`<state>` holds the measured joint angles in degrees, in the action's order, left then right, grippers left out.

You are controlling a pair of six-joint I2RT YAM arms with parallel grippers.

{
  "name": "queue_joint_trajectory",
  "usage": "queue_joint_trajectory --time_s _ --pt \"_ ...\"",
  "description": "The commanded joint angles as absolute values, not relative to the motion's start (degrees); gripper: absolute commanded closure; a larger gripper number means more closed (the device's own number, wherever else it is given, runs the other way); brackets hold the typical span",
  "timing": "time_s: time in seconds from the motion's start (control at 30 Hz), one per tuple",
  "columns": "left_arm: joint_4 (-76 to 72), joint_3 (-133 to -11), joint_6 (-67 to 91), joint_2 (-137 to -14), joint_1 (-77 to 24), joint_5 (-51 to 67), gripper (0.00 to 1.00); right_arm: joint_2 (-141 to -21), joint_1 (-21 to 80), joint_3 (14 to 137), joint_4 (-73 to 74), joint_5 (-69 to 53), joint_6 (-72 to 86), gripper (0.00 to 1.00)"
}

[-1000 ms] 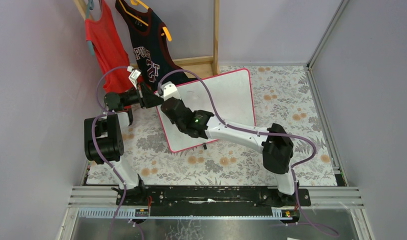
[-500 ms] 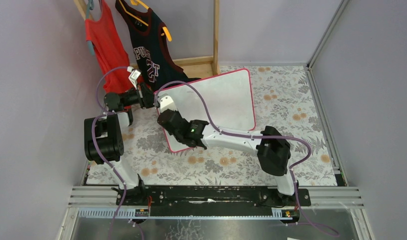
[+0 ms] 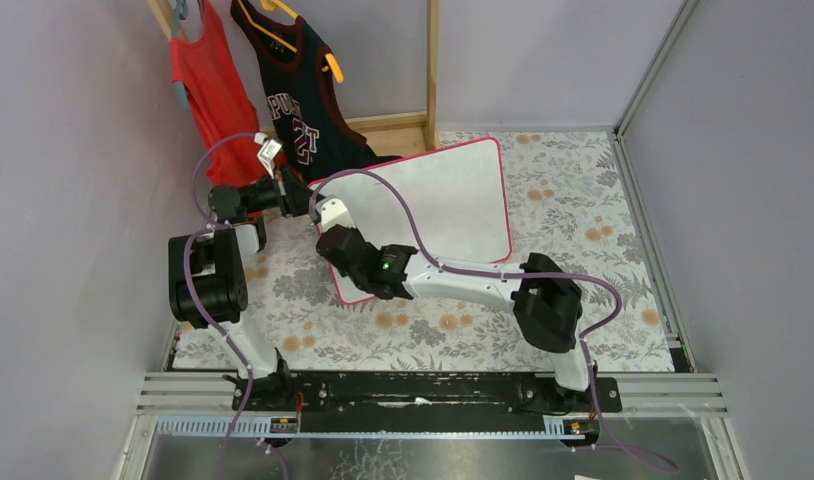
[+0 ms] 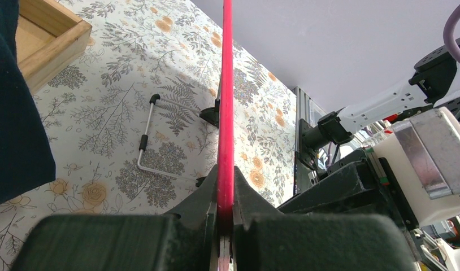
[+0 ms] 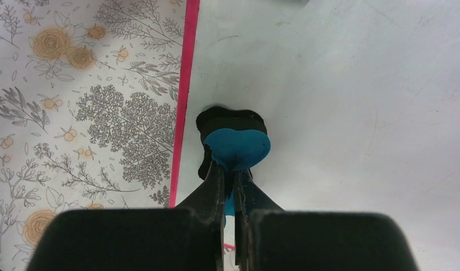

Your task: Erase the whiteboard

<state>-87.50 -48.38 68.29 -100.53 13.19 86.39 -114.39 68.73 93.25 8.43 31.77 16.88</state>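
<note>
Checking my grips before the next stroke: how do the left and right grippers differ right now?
The left gripper clamps the whiteboard edge-on by its pink-red frame; the right gripper pinches a small blue eraser. The left gripper sits at the board's rim; the right gripper is over the white face, close to the frame, with the eraser's dark underside apparently on the surface. Both are shut on something.

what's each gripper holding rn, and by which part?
Both loaded: left gripper clamps the whiteboard by its pink-red frame edge; right gripper pinches a small eraser by its blue upper part.
</note>
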Motion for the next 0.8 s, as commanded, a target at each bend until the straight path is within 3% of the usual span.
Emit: queue_joint_trajectory --time_s 0.0,0.47,0.77 --pt "-91.87 -48.08 71.46 -97.82 12.12 91.32 1.00 -110.35 63.38 93.67 10.55 34.60 13.98 1.00" --pt "-91.86 -48.76 71.90 -98.04 12.09 91.47 1.00 -95.68 57.06 81.54 11.30 39.59 11.76 1.00" --pt "-91.85 -48.93 71.63 -98.71 12.10 91.18 1.00 -73.19 49.59 68.79 18.68 42.47 14.82 1.00"
